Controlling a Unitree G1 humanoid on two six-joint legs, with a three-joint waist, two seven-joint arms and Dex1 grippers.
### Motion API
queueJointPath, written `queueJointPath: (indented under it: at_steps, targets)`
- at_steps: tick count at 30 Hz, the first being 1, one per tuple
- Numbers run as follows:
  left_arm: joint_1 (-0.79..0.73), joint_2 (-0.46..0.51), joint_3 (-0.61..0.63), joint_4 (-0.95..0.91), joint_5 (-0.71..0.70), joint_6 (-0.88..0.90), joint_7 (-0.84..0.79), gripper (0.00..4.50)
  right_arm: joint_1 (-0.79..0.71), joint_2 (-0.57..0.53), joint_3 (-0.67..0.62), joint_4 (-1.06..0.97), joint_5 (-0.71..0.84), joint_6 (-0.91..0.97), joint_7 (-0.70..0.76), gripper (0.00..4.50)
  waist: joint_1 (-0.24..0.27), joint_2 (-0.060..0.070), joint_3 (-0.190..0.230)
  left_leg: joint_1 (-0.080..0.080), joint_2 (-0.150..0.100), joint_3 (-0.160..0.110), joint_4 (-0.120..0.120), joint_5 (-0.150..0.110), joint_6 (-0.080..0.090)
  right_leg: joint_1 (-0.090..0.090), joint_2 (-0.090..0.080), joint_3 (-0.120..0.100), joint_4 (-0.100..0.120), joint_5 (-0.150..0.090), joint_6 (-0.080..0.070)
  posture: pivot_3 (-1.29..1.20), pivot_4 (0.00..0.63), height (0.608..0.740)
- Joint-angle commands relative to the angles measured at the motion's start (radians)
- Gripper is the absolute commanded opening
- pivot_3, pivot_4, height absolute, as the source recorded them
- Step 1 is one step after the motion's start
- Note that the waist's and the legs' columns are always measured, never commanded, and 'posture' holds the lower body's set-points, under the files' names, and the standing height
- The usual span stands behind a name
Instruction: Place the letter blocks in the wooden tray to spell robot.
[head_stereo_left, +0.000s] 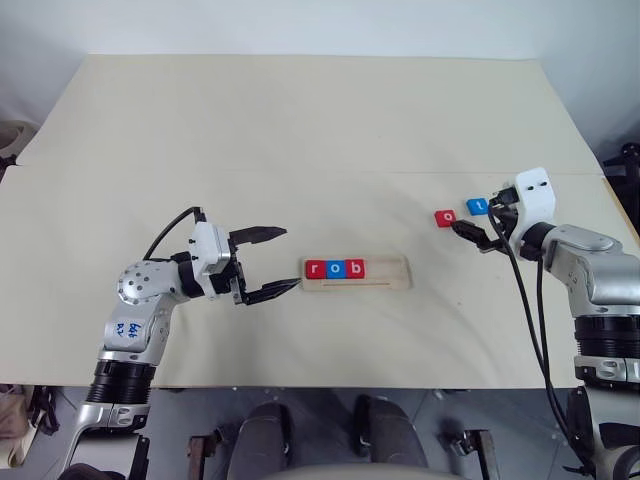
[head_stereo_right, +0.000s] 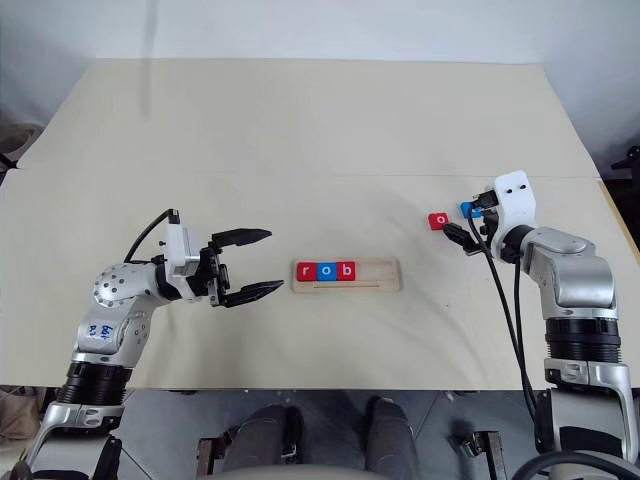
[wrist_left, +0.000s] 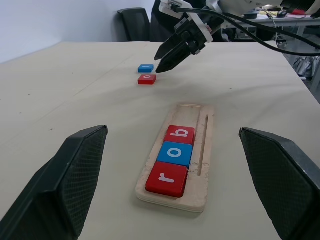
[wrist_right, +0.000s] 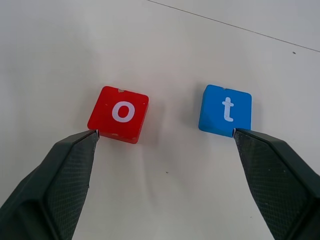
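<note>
Right wrist view reads glossy square tiles, red o (wrist_right: 119, 113) and blue t (wrist_right: 225, 109), perhaps touching the wide-open right gripper (wrist_right: 165, 137); left gripper (head_stereo_left: 276, 260) gapes by wooden tray (head_stereo_left: 390, 285)

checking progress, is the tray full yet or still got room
Still room. The tray holds three blocks, r, o, b; its right part is bare. Red o and t lie on the table.
</note>
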Motion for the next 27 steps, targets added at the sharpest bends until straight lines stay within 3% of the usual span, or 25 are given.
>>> queueJointPath:
  at_steps: [1,8,20,23,27]
  targets:
    - [-0.011,0.003,0.009,-0.032,-0.005,-0.002,0.003,4.50,-0.037,0.017,0.010,-0.046,0.021,0.007,0.019,4.48,0.000,0.000,0.000,0.000,0.000,0.000,0.000,0.000,0.000,0.000,0.000,0.000,0.000,0.000,0.000,0.00,0.150,0.740]
    - [0.007,0.012,0.017,-0.060,-0.008,0.010,0.012,4.50,-0.112,0.084,0.058,0.053,-0.034,-0.002,-0.045,4.48,-0.002,0.000,0.000,0.000,0.000,0.000,0.000,0.000,0.000,0.000,0.000,0.000,0.000,0.000,0.000,0.00,0.150,0.740]
    - [0.026,0.021,0.028,-0.087,-0.013,0.024,0.029,4.50,-0.055,0.167,0.033,0.025,-0.069,0.004,-0.191,4.48,0.000,0.000,0.000,-0.001,0.000,0.000,0.000,0.000,0.000,0.000,0.000,0.000,0.000,0.000,0.000,0.00,0.150,0.740]
    - [0.019,0.021,0.025,-0.081,-0.013,0.025,0.024,4.50,-0.039,0.173,0.017,0.011,-0.058,0.027,-0.206,3.90,0.000,0.000,0.000,-0.001,0.000,0.000,0.000,0.000,0.000,0.000,0.000,0.000,0.000,0.000,0.000,0.00,0.150,0.740]
    - [0.008,0.018,0.020,-0.072,-0.014,0.027,0.017,4.50,-0.014,0.179,0.012,-0.026,-0.049,0.049,-0.218,2.51,0.001,0.000,0.000,-0.001,0.000,0.000,0.000,0.000,0.000,0.000,0.000,0.000,0.000,0.000,0.000,0.00,0.150,0.740]
